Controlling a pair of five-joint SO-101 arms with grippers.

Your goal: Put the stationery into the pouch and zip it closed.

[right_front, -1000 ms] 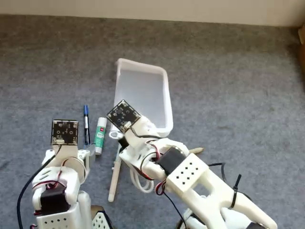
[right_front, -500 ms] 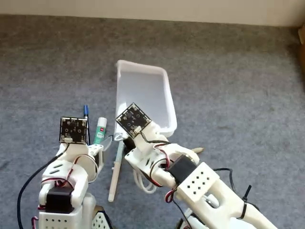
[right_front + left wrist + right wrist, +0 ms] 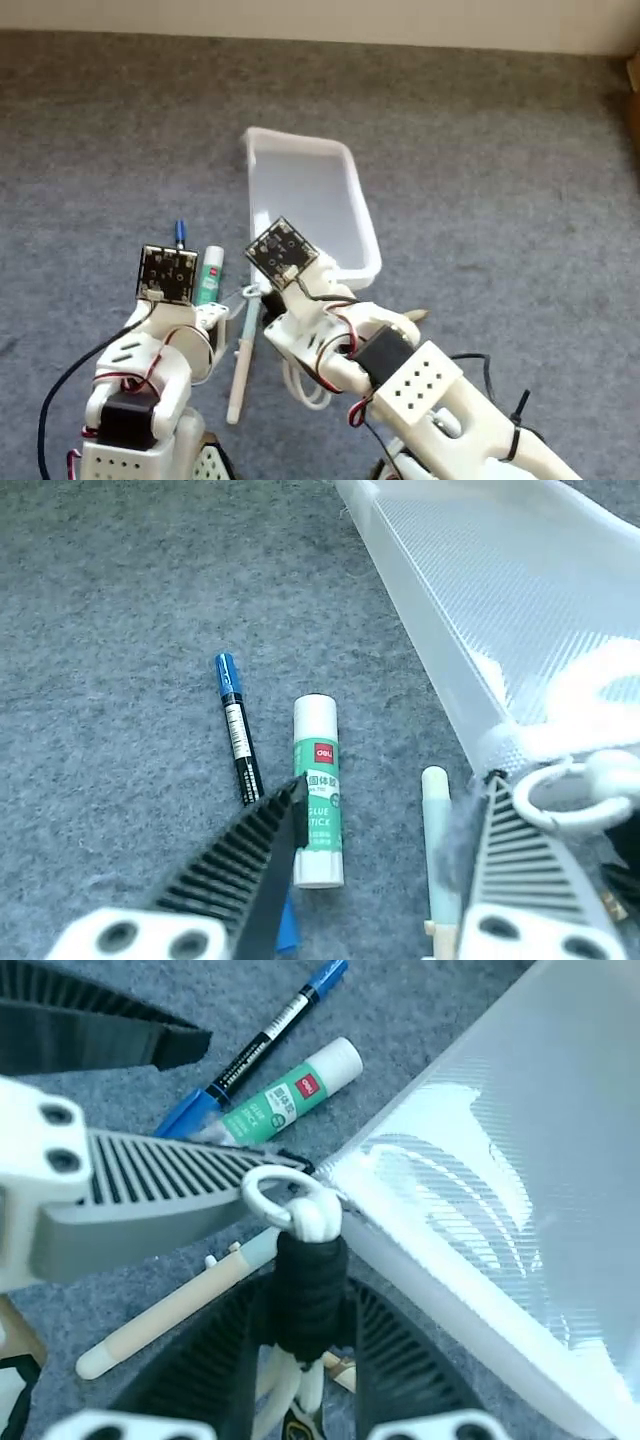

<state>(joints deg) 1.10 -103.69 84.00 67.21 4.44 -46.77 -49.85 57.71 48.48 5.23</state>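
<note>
Right pincer (image 3: 305, 1290) pinches the zip pull (image 3: 298, 1208); hold the pouch (image 3: 480, 600) steady. Left pincer (image 3: 395, 790) is wide; drop straight onto the glue stick (image 3: 318, 735) at the pouch's 8 o'clock, missing the pen (image 3: 238, 730).

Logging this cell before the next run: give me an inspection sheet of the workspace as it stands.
Surface: grey carpet, flat.
Job's things: translucent pouch lying flat; blue marker, glue stick and cream pen on the carpet beside it, outside it.
Clutter: tan tip by the right arm, unidentified.
Grippers: left gripper open above the glue stick and pen; right gripper shut on the zipper pull.
Cables: red wires on the arms; black cable at the left arm.
Surroundings: pale wall strip behind.
</note>
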